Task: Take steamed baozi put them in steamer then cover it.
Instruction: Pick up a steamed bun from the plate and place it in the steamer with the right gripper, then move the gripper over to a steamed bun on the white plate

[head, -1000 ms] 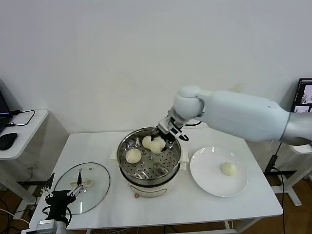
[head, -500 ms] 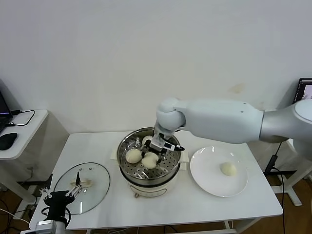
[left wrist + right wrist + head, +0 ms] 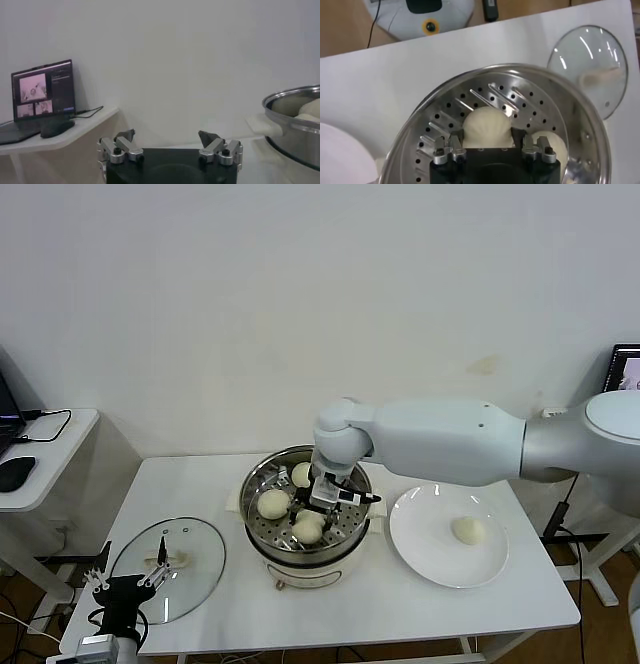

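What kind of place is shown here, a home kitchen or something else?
Probably a lab or office, not a kitchen: a bare white wall, a plain white table holding the steamer, and a monitor on a side desk.

We see three cream-white baozi (image 3: pixel 274 503) in steamer (image 3: pixel 262 542) on perforated tray | fourth baozi (image 3: pixel 467 530) outside on the white plate | steamer uncovered | glass cover (image 3: pixel 195 569) flat on table, handle up

The right arm is reaching across from the tabletop's right side, its right gripper (image 3: pixel 322 506) pointing down with jaws parted. The left gripper (image 3: pixel 128 586) is idling wide open at the tabletop's front-left corner.
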You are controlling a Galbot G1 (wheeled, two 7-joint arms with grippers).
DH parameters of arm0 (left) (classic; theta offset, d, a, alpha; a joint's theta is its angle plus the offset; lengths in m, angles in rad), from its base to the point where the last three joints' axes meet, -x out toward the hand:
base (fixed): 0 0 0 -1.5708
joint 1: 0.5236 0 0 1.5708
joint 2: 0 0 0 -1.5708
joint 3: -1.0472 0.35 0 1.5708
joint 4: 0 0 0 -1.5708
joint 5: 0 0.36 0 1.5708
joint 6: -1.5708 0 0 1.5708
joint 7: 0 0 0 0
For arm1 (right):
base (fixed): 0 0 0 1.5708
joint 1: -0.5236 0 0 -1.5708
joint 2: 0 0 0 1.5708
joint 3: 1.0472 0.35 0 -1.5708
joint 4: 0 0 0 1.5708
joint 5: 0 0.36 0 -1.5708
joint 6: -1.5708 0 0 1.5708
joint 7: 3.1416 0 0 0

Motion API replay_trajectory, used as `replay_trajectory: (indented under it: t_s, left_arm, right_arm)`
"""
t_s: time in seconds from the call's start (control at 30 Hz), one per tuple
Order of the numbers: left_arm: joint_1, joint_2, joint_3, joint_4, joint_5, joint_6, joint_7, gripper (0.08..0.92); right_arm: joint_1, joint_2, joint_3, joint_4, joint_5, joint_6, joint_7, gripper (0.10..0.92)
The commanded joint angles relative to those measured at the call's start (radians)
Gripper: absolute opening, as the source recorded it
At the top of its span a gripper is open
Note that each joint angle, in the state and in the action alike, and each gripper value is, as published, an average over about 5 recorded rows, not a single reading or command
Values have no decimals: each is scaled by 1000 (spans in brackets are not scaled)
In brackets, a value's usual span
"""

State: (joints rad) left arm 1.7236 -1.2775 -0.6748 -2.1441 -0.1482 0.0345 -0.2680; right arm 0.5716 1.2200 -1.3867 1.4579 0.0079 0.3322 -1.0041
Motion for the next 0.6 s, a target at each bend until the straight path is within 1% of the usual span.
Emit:
replay_trajectory:
  t_s: [0.03,0.13,0.2,0.3,0.4,0.5,0.6]
  left_arm:
    - [0,3,0,0,0,0,0,823]
    - [2,10,-3,-1,-1,0,0,823]
    - [2,17,-7,-3,-2,0,0,823]
    - [2,26,-12,-5,-6,0,1,823]
    - [0,36,-10,-6,-9,-1,1,823]
    - [-5,44,-2,-3,-9,-1,1,823]
    - [-9,51,6,-3,-7,0,2,823]
  right_arm:
    - [22,-11,3,18,-13,20,7,735]
    - [50,-48,28,31,22,-16,-4,799]
    - [71,-89,52,43,61,-65,-17,817]
    - [97,-174,96,72,128,-174,-52,822]
    - [115,-277,127,112,175,-324,-91,823]
    - [124,-377,130,149,178,-468,-106,823]
    - [108,-482,141,169,168,-558,-111,823]
